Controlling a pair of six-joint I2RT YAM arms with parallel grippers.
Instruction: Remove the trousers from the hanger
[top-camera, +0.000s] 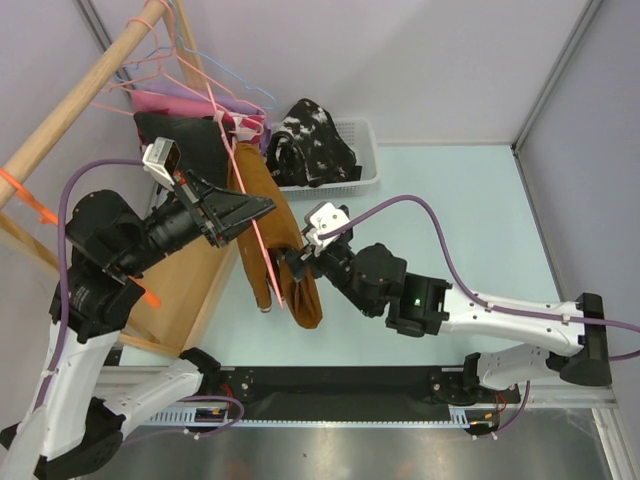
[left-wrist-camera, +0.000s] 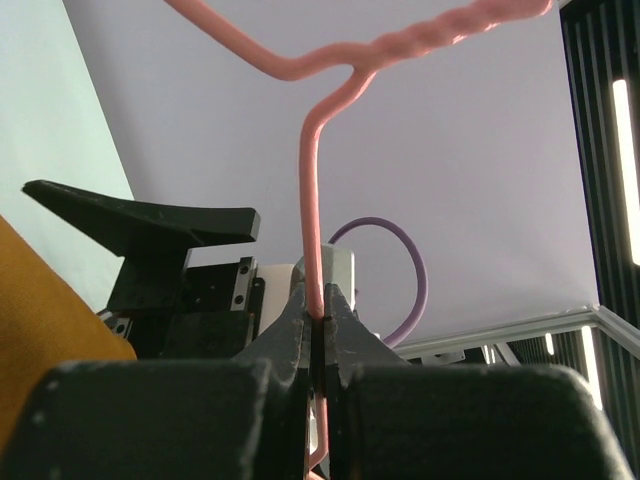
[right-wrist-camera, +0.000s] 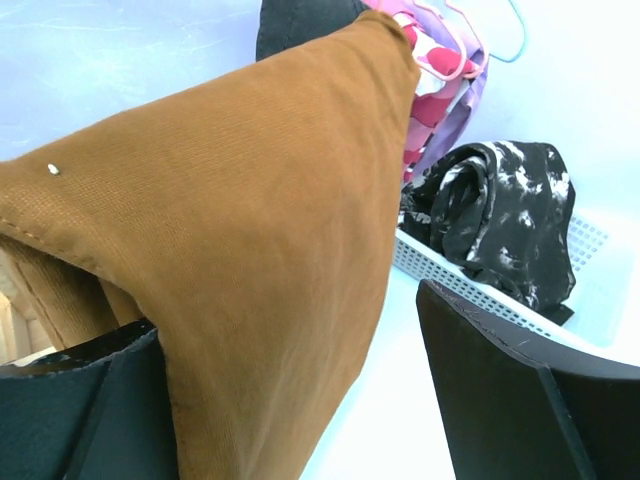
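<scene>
Left of the white basket, wooden rack: one, with several wire hangers and other garments bunched on its rail.
Arms: two. The left arm stands tall on the rack side of the basket, elbow high, forearm levelled toward the basket. The right arm lies low and stretched out, its wrist short of the basket's near-left corner.
Trousers: two pairs.
Brown trousers: one pair, draped over a hanger and hanging down off the basket's left end, toward the arms. The cloth sits between the right fingers, against one finger and apart from the other.
Black-and-white trousers: one pair, bundled inside the basket at its left end, well apart from both grippers.
Pink hanger: one held, its wire running up from the left jaws.
Left gripper: jaws clamped on the pink wire.
Right gripper: fingers spread wide around the brown cloth.
Button: one, small and white, on the brown cloth.
</scene>
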